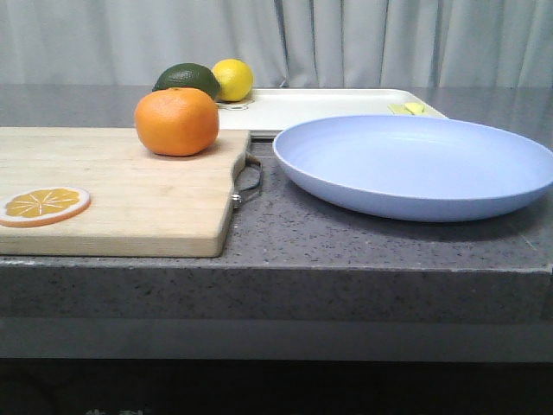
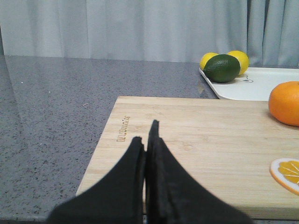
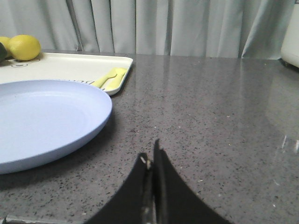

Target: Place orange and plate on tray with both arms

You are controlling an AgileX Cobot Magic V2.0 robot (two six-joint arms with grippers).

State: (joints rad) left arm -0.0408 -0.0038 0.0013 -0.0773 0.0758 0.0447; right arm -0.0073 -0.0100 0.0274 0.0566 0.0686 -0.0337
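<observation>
The orange (image 1: 176,121) (image 2: 286,103) rests on the far right part of a wooden cutting board (image 1: 112,190) (image 2: 205,149). To its right the lavender-blue plate (image 1: 415,164) (image 3: 42,121) lies flat on the grey counter. Behind both sits the cream tray (image 1: 320,105) (image 2: 261,84) (image 3: 60,67). My left gripper (image 2: 146,134) is shut and empty over the board's near left part, well short of the orange. Over bare counter to the right of the plate, my right gripper (image 3: 150,154) is also shut and holds nothing. Neither gripper appears in the front view.
On the tray's far left lie a dark green avocado (image 1: 188,79) (image 2: 223,68) and a lemon (image 1: 233,79) (image 3: 24,47); a small yellow piece (image 1: 413,108) (image 3: 110,77) is on its right end. An orange slice disc (image 1: 43,206) (image 2: 287,172) lies on the board. The board's metal handle (image 1: 248,180) faces the plate.
</observation>
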